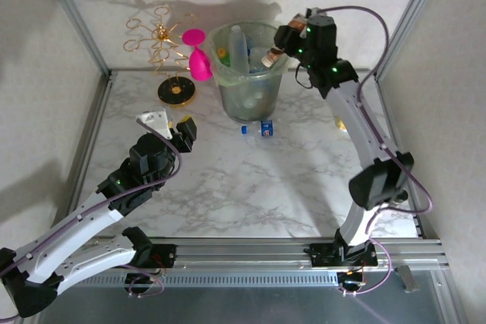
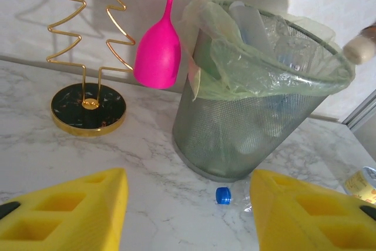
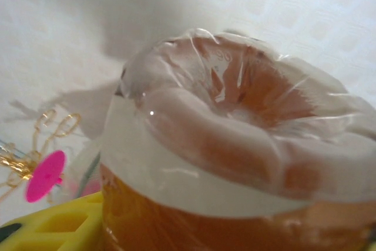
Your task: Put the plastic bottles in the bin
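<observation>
One bottle [image 1: 272, 57] is clamped in the right gripper [image 1: 282, 49] over the bin [image 1: 247, 95] rim at the table's [image 1: 250, 180] far edge, seemingly poised to drop, while the left gripper [image 1: 175, 123] hangs open, empty, facing a loose bottle [image 1: 258, 128]

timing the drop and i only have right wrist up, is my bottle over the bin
observer: top view has the right end effector holding the brown-labelled bottle at the bin's right rim, not over its middle
operator: any bottles not in yet
observer: one blue-capped bottle lies on the table just in front of the bin
operator: is the left arm free
observer: yes, the left end effector is open and empty
</observation>
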{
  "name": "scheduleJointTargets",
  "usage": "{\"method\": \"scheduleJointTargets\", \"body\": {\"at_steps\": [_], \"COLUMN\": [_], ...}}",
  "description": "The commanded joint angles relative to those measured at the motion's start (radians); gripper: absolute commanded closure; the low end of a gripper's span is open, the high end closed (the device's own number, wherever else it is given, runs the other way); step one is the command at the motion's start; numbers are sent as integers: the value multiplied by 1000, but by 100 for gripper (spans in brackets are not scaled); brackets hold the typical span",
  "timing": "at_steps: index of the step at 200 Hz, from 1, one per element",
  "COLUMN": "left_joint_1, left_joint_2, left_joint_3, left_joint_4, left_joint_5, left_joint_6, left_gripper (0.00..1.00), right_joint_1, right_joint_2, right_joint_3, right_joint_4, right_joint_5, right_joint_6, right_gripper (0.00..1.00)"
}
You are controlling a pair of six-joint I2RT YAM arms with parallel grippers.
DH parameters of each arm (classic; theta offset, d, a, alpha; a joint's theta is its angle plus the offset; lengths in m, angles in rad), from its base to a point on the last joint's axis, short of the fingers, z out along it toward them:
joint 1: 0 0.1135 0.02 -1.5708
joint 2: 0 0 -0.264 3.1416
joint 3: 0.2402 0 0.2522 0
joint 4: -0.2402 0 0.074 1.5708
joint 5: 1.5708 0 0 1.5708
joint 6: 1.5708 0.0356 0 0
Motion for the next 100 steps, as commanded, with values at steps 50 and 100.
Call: {"method": "scheduleJointTargets", "body": {"at_steps": [50, 100], "left_joint_1": [-2, 3], "left_joint_2": [-12, -12], "left_joint_3": [-11, -12], "left_joint_4": [27, 28], "left_joint_5": [-42, -30], "left_joint_6": [15, 9], "left_gripper": [44, 44], "right_joint_1": [88, 164], "right_joint_2": [266, 352], "right_joint_3": [335, 400], "right_joint_4": [-21, -10], "right_joint_5": [-22, -36], "right_joint_6": [-317, -380], "right_gripper": [55, 51]}}
